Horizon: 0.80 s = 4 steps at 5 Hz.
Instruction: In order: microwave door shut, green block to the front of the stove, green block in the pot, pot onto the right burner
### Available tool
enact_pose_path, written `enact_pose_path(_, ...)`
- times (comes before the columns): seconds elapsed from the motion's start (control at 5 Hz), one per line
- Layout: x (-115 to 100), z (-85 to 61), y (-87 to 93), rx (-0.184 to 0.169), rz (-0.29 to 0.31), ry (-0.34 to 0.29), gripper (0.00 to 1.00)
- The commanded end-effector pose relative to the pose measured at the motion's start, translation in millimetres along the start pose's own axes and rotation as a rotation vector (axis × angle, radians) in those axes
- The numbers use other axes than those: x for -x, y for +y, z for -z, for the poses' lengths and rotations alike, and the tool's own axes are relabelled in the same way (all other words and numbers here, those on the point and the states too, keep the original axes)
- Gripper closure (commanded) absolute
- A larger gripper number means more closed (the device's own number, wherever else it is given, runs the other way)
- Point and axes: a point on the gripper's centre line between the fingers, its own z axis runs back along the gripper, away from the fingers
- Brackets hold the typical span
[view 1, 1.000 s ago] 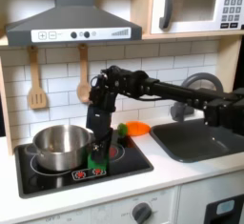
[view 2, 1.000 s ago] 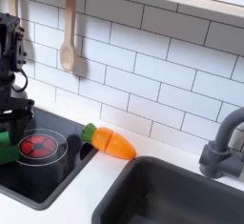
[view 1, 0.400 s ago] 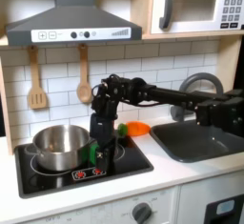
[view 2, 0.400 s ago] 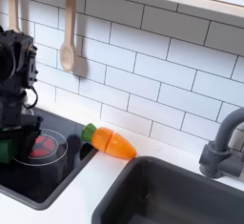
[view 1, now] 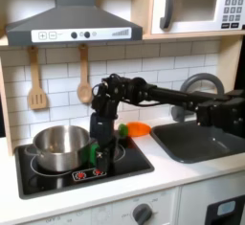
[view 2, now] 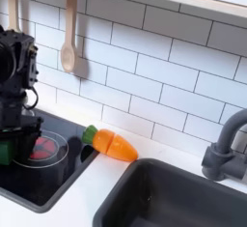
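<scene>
**One block at the claw, pot waiting beside it**

One second ago the claw sat low over the stove (view 1: pixel 72 167); now it has sunk a little and stands just right of the pot (view 1: pixel 59 146) in the first exterior view. The claw (view 1: pixel 96 153) is closed on the green block (view 1: pixel 88 155), which shows as a green edge at the fingers' left side, above the right burner (view 2: pixel 39 149). In the second exterior view the block (view 2: pixel 6 152) peeks out at the far left, under the arm.

The microwave door (view 1: pixel 190 7) looks shut, top right in the first exterior view, so that step seems done. The pot sits on the left burner. An orange toy vegetable (view 2: pixel 112 144) lies on the tabletop (view 2: pixel 87 187) between stove and sink (view 2: pixel 178 197), clear of the work. Dragging the pot rightward remains.
</scene>
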Motion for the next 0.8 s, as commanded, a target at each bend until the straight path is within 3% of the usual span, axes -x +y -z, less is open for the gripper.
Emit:
enact_pose_path(0.0,-9.1,0.3,-0.9,0.042,-0.017,-0.015,1.00)
enact_pose_path(0.2,-13.1,3.8,1.3,0.028,0.000,-0.031,1.00)
enact_pose_path(0.4,-15.2,-0.4,2.9,0.053,-0.010,-0.040,1.00)
enact_pose_path(0.6,-13.8,-0.1,1.1,0.053,0.004,-0.040,1.00)
